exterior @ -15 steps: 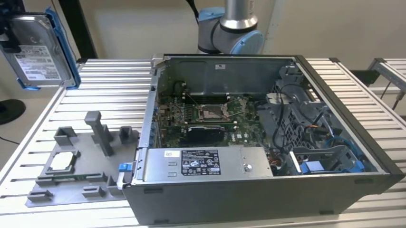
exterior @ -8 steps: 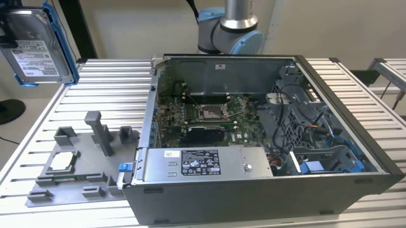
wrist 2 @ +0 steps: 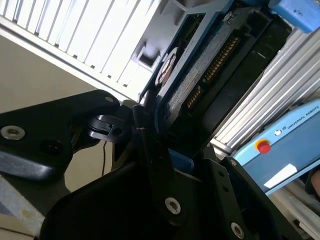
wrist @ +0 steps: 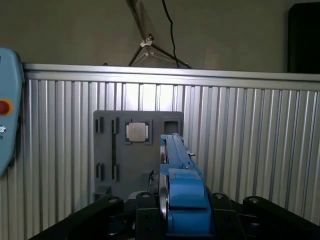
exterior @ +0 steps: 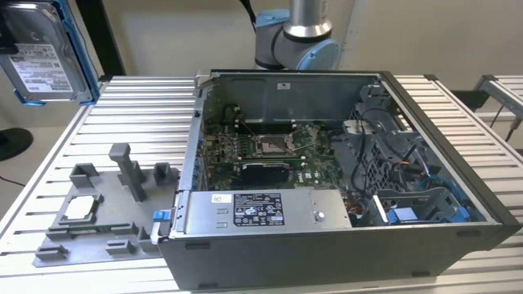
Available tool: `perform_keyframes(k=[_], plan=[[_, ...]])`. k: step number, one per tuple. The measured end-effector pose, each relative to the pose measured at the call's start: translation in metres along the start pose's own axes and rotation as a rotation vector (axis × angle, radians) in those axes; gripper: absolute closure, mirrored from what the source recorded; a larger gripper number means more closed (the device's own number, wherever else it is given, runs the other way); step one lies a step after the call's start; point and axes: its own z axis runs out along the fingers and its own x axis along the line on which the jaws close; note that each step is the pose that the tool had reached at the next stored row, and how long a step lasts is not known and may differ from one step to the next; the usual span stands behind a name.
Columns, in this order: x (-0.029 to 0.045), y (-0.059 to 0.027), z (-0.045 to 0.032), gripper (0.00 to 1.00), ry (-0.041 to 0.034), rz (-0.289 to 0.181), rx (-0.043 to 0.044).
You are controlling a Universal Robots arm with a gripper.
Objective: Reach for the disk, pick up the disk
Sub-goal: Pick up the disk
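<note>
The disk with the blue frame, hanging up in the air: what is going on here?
A robot arm has its jaws closed on the disk. It is held in the air, clear of the slatted table, to the exterior view's left of the open computer case. In the first wrist view it sits edge-on between the jaws, with a grey parts tray on the table beyond it.
</note>
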Motion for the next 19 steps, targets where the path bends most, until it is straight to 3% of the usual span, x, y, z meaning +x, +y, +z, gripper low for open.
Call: perform_keyframes(k=[8,19], plan=[[0.0000,-0.0010,-0.0001,1.00,0.0005,0.000,-0.0003],[0.0007,-0.0269,0.0003,1.00,0.0003,0.000,-0.0018]])
